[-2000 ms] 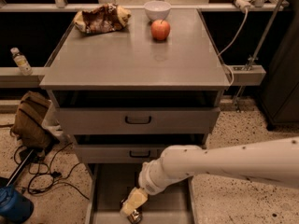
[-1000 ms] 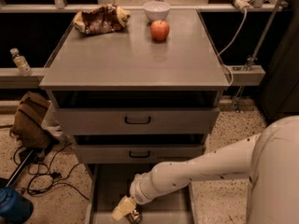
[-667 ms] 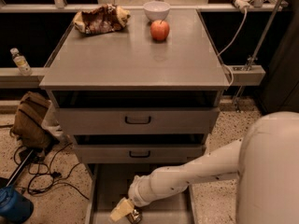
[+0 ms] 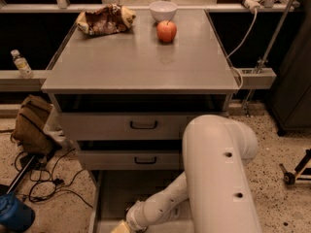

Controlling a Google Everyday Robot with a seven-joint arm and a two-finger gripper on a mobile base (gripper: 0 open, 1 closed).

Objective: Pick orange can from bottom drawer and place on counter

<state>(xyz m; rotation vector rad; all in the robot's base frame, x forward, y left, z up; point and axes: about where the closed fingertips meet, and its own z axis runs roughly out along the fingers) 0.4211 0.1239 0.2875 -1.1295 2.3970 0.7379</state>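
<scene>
Most is left: the pincer (image 4: 120, 226), at six o'clock in the bottom drawer (image 4: 116, 193), has a state I cannot tell, and the counter (image 4: 131, 64) holds no orange can.

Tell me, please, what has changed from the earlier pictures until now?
The arm swung closer to the camera and now fills the lower right. The claw moved lower in the bottom drawer, to the picture's bottom edge; whether it holds anything is not visible. The apple, bowl and bag on the counter stayed put.
</scene>
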